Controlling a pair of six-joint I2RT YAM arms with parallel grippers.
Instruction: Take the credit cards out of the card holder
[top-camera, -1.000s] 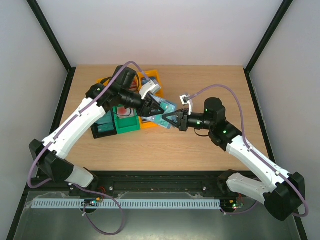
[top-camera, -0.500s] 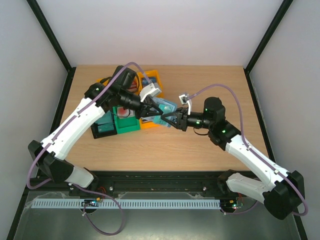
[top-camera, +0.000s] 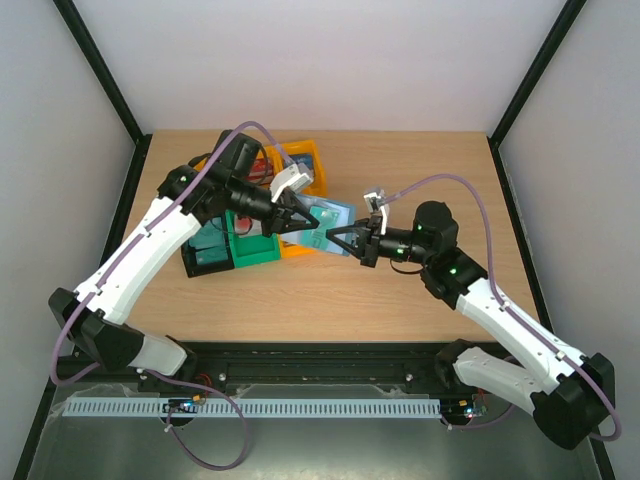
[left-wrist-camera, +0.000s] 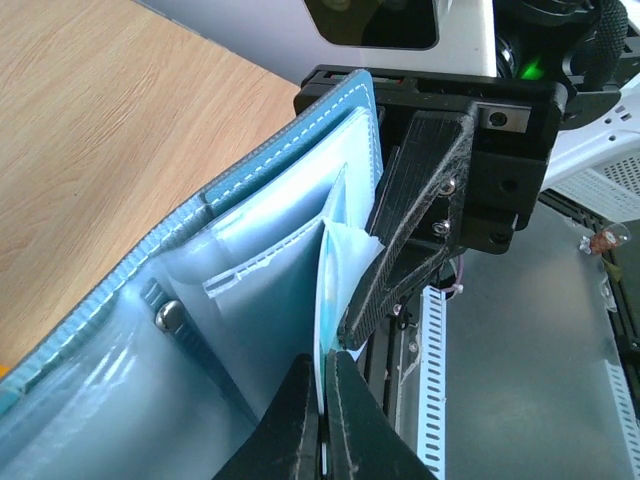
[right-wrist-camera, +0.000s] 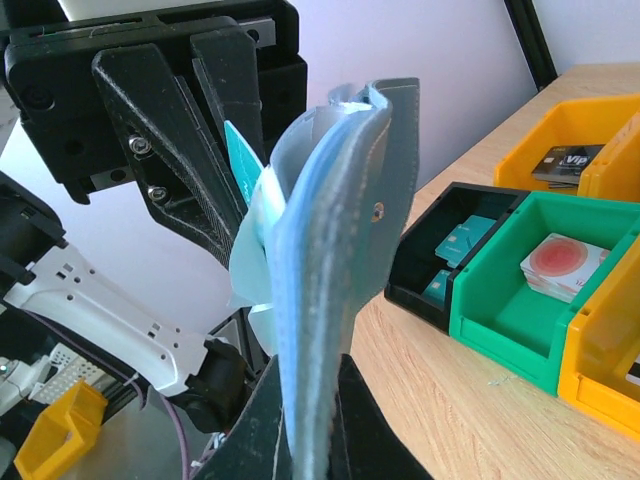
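The teal-blue card holder (top-camera: 326, 222) hangs open in the air between both grippers. My right gripper (top-camera: 341, 238) is shut on its folded edge; in the right wrist view it (right-wrist-camera: 308, 368) pinches the holder (right-wrist-camera: 330, 230) upright. My left gripper (top-camera: 293, 217) is shut on the edge of a thin teal card (left-wrist-camera: 326, 290) that sticks out of a pale inner sleeve (left-wrist-camera: 270, 270). In the left wrist view its fingertips (left-wrist-camera: 322, 368) press together on that card. The same card's corner (right-wrist-camera: 240, 150) shows beside the left gripper's fingers (right-wrist-camera: 170, 120).
Bins stand behind and left of the grippers: a green bin (right-wrist-camera: 500, 300) holding a white-and-red card (right-wrist-camera: 560, 265), a black bin (right-wrist-camera: 445, 215) holding teal cards, and an orange bin (right-wrist-camera: 590, 120) holding a dark card (right-wrist-camera: 560, 160). Bare wood table (top-camera: 400, 290) lies in front.
My left gripper has drawn back to the left with the card in it. The holder now spreads wider between the grippers. The right gripper has shifted slightly right.
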